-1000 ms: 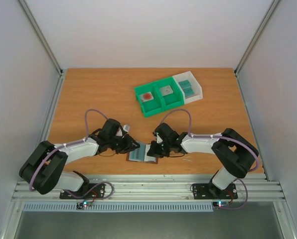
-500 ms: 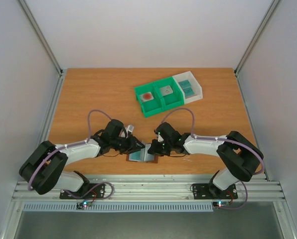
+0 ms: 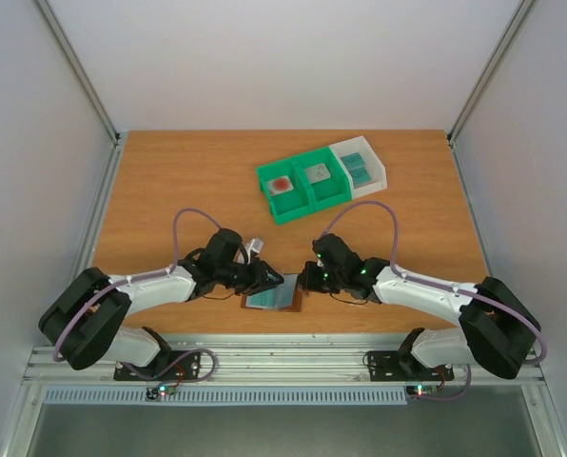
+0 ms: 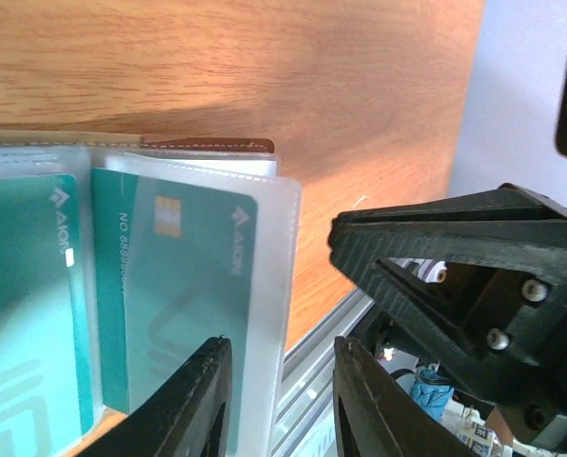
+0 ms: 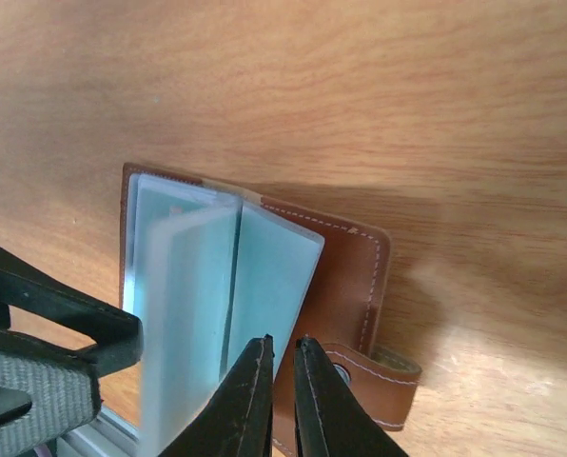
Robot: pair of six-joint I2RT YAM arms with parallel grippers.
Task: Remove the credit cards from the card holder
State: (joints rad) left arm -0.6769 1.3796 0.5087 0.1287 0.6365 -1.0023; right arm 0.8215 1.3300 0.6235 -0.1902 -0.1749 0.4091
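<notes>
The card holder lay open at the middle of the near edge of the surface. Both arms were bent in over it. The credit cards were not out yet. They sat inside clear sleeves, and teal ones showed through the plastic.

The left pincer had its two fingers apart. The loose edge of one clear sleeve ran between them, but the fingers did not squeeze it. The right pincer was over the brown leather side, near the little tab. Its fingers were almost together, with just a thin slit between them. I could not tell if it pinched anything or only pressed down.

Some things could go wrong from here. The left pincer could close on the sleeve and not on the card, because the card sat deep inside the plastic. Then a pull would drag the whole card holder along, and no card would come out. The card holder was close to the near edge, so a hard tug could slide it off the surface. If the right pincer did not hold it down well, it could lift up or flip shut. The plastic looked smooth, so the fingers could slip off too.
</notes>
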